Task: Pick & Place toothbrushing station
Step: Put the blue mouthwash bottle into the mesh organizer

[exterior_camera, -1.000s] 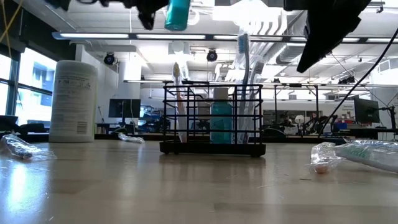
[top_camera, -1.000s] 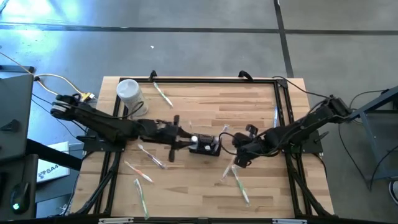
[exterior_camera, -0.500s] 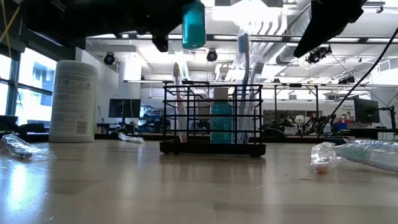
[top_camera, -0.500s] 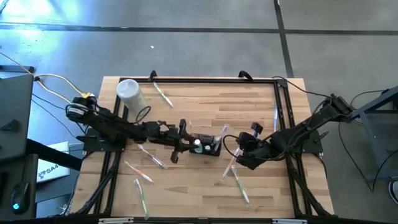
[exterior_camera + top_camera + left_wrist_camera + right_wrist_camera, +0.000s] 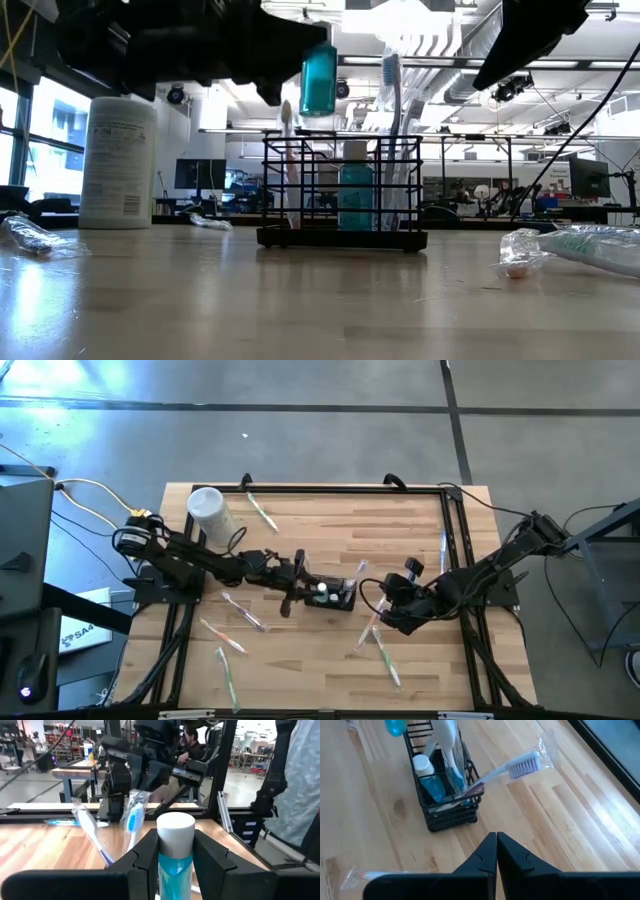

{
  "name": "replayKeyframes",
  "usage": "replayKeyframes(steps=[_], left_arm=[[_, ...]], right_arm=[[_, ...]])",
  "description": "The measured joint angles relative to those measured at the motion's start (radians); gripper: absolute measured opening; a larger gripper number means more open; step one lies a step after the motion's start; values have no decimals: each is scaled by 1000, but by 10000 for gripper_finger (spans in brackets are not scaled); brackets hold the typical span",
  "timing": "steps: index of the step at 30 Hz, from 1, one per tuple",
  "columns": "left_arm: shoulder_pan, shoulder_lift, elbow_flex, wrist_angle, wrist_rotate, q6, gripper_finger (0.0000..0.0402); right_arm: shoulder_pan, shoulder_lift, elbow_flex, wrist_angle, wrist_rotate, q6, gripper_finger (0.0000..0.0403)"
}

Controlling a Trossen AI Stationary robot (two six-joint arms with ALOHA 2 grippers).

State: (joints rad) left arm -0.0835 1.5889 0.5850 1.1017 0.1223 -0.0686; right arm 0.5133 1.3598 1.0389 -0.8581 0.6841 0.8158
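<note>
One teal bottle [image 5: 175, 851] sits gripped in my left jaws [image 5: 175, 857] over the light, rigid wire station [image 5: 341, 189]; I'd grasp its rim; right jaws [image 5: 496, 851] shut, empty.

You've got one black wire holder [image 5: 331, 596] mid-table. Teal bottle count is two: one [image 5: 355, 196] inside the holder, one [image 5: 319, 78] just above it. I count three toothbrushes [image 5: 392, 78] standing in the holder. There's one white tub [image 5: 208, 507] well off to the holder's left. Loose wrapped toothbrushes [image 5: 245, 612]: four left of the holder, at least two to its right.
</note>
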Motion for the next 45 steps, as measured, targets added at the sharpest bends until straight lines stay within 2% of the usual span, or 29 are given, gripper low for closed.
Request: replayKeyframes(steps=[5,24,32,36,45], left_arm=[[25,19,0,5,3,-12,88],[25,19,0,-10,-33,-12,88],[25,19,0,60,1,-7,88],[25,19,16,75,35,-3,88],[-11,19,127,80,110,15,88]], right_arm=[[4,0,0,2,28,3,2],[4,1,0,12,28,0,2],[4,1,0,30,29,-14,2],[11,1,0,112,46,-78,2],[82,1,0,444,86,-346,2]])
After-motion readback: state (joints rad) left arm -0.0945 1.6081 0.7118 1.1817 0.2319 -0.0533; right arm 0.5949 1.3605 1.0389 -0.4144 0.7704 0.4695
